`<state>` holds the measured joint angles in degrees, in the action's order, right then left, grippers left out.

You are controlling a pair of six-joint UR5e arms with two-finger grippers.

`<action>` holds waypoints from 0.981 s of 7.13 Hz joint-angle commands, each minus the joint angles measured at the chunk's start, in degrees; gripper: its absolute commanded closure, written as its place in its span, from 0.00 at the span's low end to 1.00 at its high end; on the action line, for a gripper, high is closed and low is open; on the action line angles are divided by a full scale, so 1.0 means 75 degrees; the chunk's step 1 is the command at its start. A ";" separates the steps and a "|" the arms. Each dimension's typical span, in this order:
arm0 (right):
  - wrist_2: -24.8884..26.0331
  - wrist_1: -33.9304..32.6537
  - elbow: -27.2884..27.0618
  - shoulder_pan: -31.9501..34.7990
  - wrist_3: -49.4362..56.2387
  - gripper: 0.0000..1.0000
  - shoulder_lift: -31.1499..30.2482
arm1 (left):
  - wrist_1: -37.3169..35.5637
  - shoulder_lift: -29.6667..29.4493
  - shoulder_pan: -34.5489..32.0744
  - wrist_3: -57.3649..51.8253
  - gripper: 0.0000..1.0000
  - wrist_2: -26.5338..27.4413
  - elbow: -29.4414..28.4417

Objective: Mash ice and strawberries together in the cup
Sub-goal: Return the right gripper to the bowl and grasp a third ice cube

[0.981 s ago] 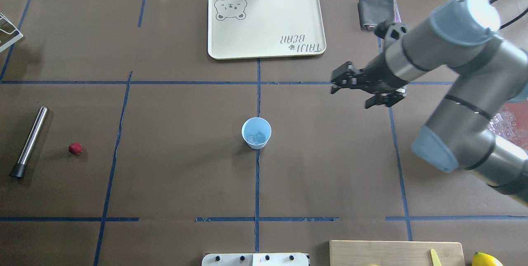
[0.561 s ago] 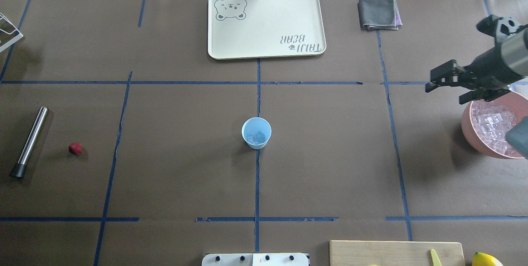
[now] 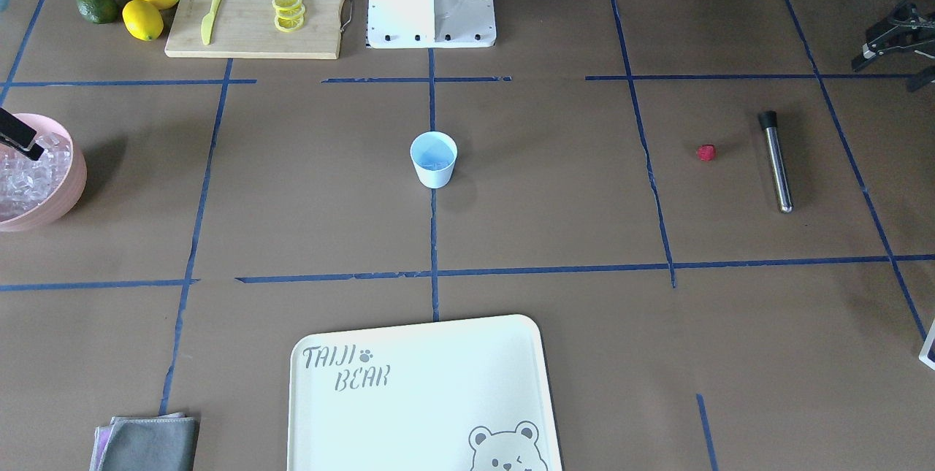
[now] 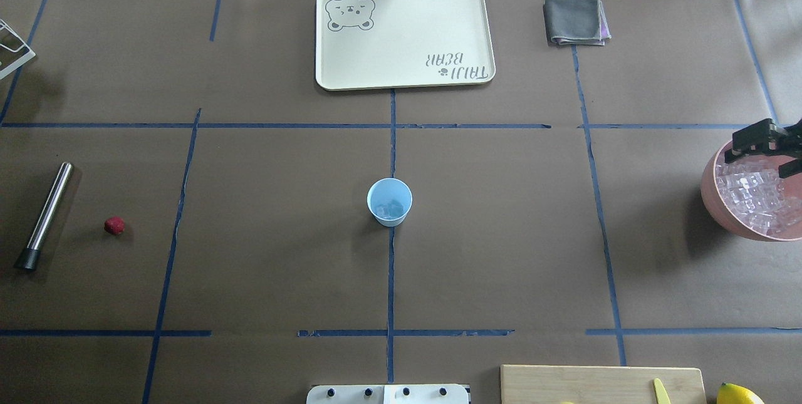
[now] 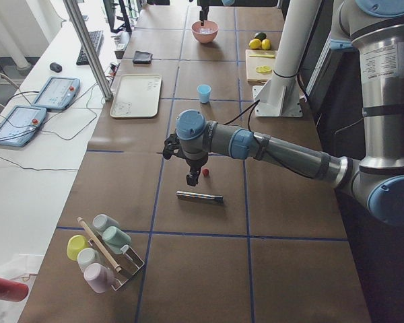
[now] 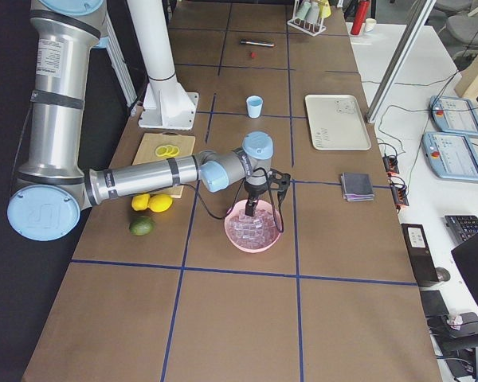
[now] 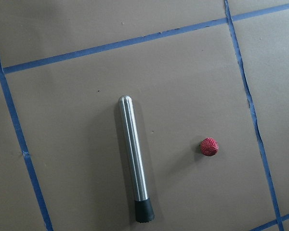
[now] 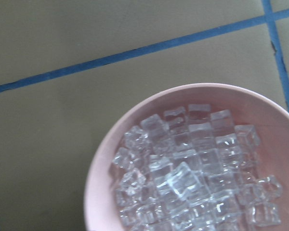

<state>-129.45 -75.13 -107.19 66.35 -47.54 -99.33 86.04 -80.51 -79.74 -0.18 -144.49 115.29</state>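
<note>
Cup (image 4: 389, 202) upright at tabletop (image 4: 501, 253) centre, a few ice (image 4: 391, 208) cubes in its bottom. Strawberry (image 4: 114, 225) lies on the tabletop near the left edge, just beside a metal rod (image 4: 44, 215), not touching it. Left tool (image 3: 885, 71) hangs over rod and strawberry, fingers spread, holding nothing. Right tool (image 4: 767, 156) hangs over the far rim of the pink bowl (image 4: 710, 207) at the right edge, fingers spread, empty; bowl heaped with more ice
</note>
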 commanded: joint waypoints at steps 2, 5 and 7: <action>0.0151 0.0009 0.0660 -0.0045 0.0058 0.05 0.0269 | 0.0000 0.0000 0.0003 0.0000 0.00 0.0000 0.0003; 0.0151 0.0021 0.1037 -0.0350 0.0081 0.09 0.0541 | 0.0000 0.0012 -0.0008 0.0000 0.00 0.0000 0.0050; 0.0151 0.0032 0.1166 -0.0362 0.0139 0.12 0.0541 | 0.0000 0.0070 -0.0008 0.0000 0.00 0.0000 0.0073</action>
<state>-128.31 -74.96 -99.26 63.78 -46.84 -95.33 86.04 -80.16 -79.80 -0.18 -144.49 115.74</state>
